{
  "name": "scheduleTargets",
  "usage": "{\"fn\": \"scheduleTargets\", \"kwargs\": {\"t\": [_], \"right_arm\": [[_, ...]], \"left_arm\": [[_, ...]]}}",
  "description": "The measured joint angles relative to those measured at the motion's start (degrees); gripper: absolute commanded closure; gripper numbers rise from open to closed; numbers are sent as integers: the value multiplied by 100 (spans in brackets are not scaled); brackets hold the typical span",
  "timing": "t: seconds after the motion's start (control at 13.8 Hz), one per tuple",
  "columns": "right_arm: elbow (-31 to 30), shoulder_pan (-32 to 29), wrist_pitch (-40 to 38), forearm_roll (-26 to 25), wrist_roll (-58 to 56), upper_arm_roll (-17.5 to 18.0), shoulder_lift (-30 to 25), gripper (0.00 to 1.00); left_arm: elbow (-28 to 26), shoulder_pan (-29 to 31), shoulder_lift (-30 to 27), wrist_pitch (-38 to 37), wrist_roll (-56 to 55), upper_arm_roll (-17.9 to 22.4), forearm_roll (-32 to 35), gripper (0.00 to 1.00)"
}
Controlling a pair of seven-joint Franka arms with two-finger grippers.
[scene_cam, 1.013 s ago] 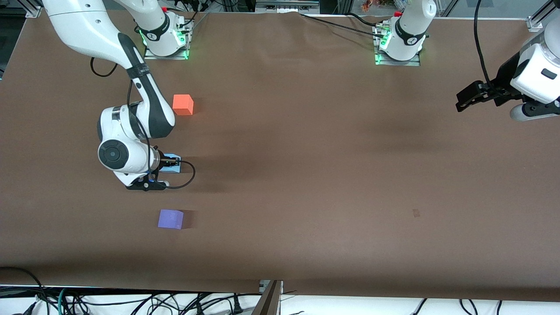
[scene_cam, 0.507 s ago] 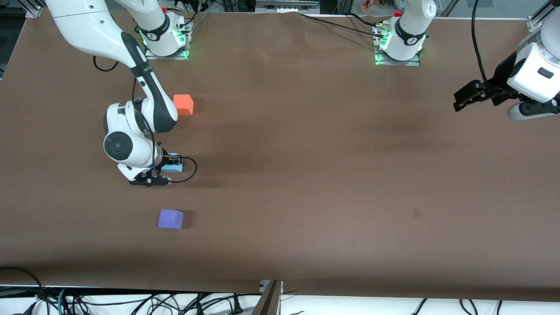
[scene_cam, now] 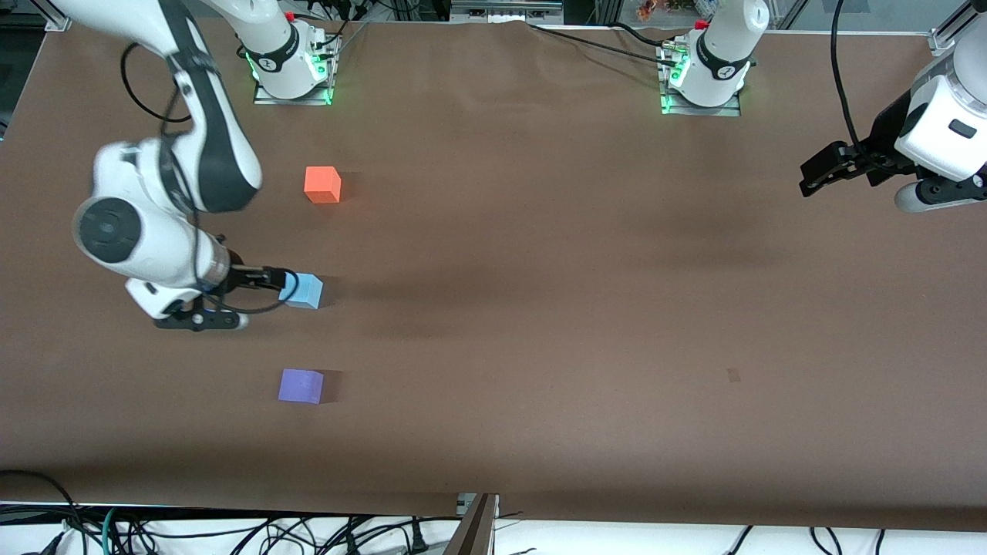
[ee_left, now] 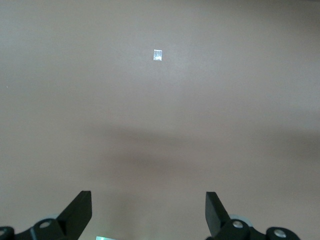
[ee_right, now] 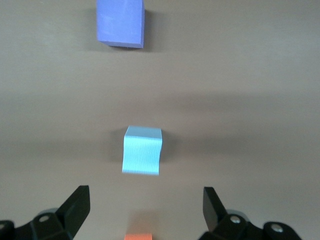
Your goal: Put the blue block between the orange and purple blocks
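The blue block (scene_cam: 303, 290) sits on the brown table between the orange block (scene_cam: 322, 185) and the purple block (scene_cam: 301, 385), roughly in line with them. My right gripper (scene_cam: 277, 278) is open and empty, raised just beside the blue block toward the right arm's end of the table. The right wrist view shows the blue block (ee_right: 142, 150) free ahead of the open gripper (ee_right: 145, 210), with the purple block (ee_right: 121, 22) and the orange block (ee_right: 138, 236) on either side of it. My left gripper (scene_cam: 816, 174) waits open and empty over the left arm's end of the table (ee_left: 148, 212).
The two arm bases (scene_cam: 291, 73) (scene_cam: 703, 81) stand at the table's back edge. A small pale mark (scene_cam: 733, 375) lies on the table and shows in the left wrist view (ee_left: 158, 55). Cables hang below the front edge (scene_cam: 231, 532).
My right gripper was down over the blue block; it has drawn away toward the right arm's end of the table, leaving the block uncovered where it was. The left arm barely moved.
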Motion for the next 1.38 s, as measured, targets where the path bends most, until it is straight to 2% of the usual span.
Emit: {"fn": "scheduleTargets", "kwargs": {"t": [0.14, 0.29, 0.43, 0.58, 0.94, 1.38], "right_arm": [[702, 2, -913, -11, -192, -51, -82, 0], [1148, -3, -1570, -8, -680, -302, -94, 0], [1452, -64, -1860, -3, -1051, -544, -111, 0], [1643, -92, -2028, -3, -1134, -511, -283, 0], [1517, -294, -2278, -3, -1134, -279, -945, 0], [615, -1156, -2071, 6, -1208, 214, -1813, 0]], "left_arm": [[0, 0, 2, 0, -7, 4, 0, 0], [0, 0, 3, -1, -21, 7, 0, 0], [0, 0, 3, -1, -28, 7, 0, 0], [0, 1, 3, -1, -31, 8, 0, 0], [0, 0, 3, -1, -35, 8, 0, 0], [0, 1, 3, -1, -38, 9, 0, 0]]}}
